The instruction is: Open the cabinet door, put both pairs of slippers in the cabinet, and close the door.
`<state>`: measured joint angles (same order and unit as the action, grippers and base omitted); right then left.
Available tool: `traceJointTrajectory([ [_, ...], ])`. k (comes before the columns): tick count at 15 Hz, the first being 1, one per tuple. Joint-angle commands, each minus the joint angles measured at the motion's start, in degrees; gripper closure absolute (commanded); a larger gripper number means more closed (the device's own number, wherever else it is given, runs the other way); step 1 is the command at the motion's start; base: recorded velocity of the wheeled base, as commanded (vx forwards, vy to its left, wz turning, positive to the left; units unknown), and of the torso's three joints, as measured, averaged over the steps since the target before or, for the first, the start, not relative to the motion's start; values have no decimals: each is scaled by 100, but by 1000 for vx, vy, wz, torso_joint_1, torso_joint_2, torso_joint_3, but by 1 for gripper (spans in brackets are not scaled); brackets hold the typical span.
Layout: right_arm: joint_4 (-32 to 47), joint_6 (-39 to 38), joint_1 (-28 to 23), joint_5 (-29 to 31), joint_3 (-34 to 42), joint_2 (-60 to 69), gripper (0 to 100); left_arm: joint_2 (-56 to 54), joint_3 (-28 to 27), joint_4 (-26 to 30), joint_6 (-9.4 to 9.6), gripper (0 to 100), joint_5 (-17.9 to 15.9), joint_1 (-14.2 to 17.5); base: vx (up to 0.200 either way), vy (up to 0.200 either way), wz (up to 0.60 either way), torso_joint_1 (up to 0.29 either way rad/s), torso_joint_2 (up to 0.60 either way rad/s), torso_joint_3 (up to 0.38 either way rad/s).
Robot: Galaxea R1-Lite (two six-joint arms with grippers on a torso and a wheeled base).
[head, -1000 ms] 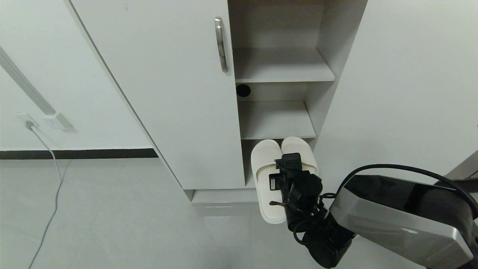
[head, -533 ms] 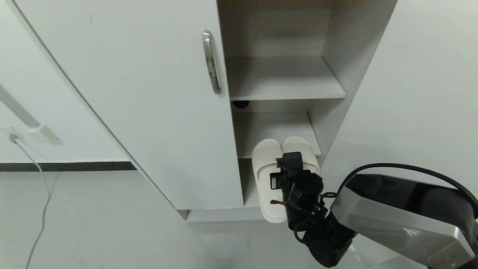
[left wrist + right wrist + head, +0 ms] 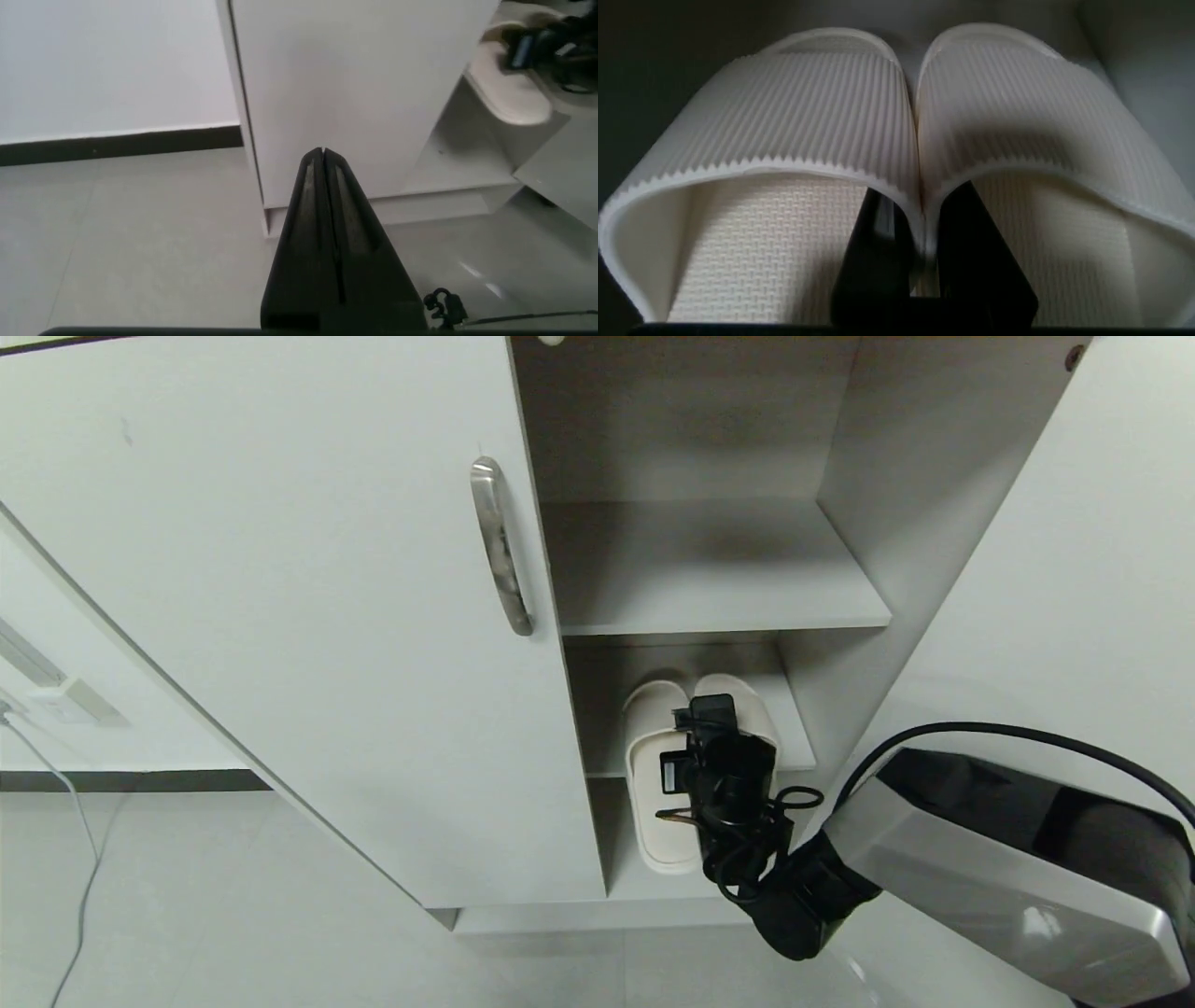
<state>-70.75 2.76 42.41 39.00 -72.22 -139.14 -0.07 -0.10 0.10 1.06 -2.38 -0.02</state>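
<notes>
Progress check: door (image 3: 1046, 579) is already swung open, so step one's done. The right end effector (image 3: 923, 261) is clamped on the slippers (image 3: 653, 784), pinching the two inner walls together so the pair rides as one. Toes are poking into the cabinet (image 3: 840, 569) over the lower shelf (image 3: 794, 747), heels hanging out past its front edge. Can't tell if they're touching the shelf or not. So I'd call pair one maybe half in. Left end effector (image 3: 322, 187) is closed on nothing, low over the floor, facing the cabinet. Still left, as I read it: let go, pair two, shut the door.
</notes>
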Motion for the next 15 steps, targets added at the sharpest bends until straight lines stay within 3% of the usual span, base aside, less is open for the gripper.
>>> traceJointTrajectory([
  [1, 739, -311, -128, -120, -724, 10, 100, 7, 1, -1, 8, 100, 0, -6, 0, 0, 0, 0, 0, 0],
  [4, 1196, -390, -374, -498, -1321, -183, 100, 7, 1, -1, -1, 100, 0, 2, 0, 0, 0, 0, 0, 0],
  [8, 1881, -372, -646, -534, -2385, -552, 100, 7, 1, -1, -1, 100, 0, 2, 0, 0, 0, 0, 0, 0],
  [15, 2531, -355, -682, -551, -3018, -719, 100, 7, 1, -1, 8, 100, 0, 2, 0, 0, 0, 0, 0, 0],
])
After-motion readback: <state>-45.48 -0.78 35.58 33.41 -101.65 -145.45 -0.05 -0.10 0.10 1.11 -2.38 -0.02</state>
